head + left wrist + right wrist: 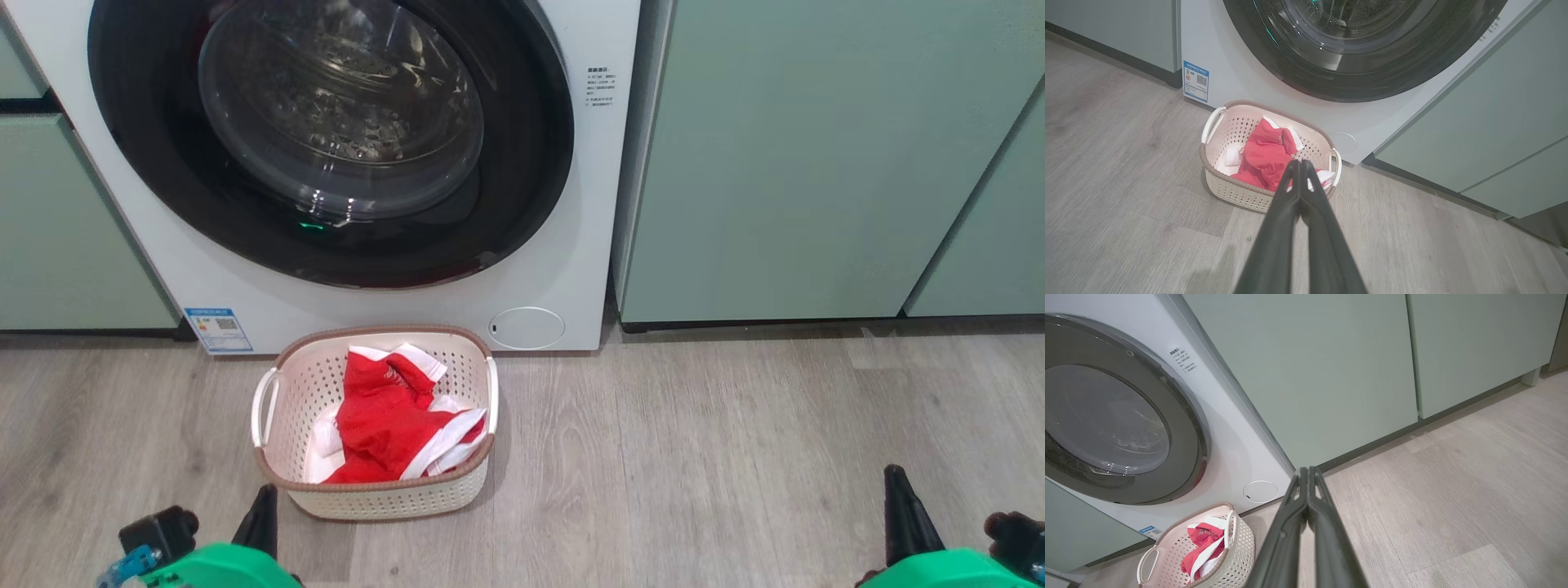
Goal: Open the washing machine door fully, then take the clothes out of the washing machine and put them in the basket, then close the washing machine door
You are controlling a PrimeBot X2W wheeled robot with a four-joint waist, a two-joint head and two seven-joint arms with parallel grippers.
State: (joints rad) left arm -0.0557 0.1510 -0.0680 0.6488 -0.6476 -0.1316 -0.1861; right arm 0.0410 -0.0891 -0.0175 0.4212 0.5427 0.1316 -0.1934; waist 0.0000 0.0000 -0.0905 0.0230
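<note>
Holding nothing, my left jaws and right jaws are pressed shut above the floor [735,449], idle because, I judge, the task is finished: the clothes [384,416] lie in the basket [384,498], parked just before the washing machine [588,245] for short carries, and the washing machine door [531,147] looks closed.

Washing machine door [326,147] shut flush on white washing machine [571,204]; red-and-white clothes [392,416] heaped in cream basket [375,494] on floor just before it.
</note>
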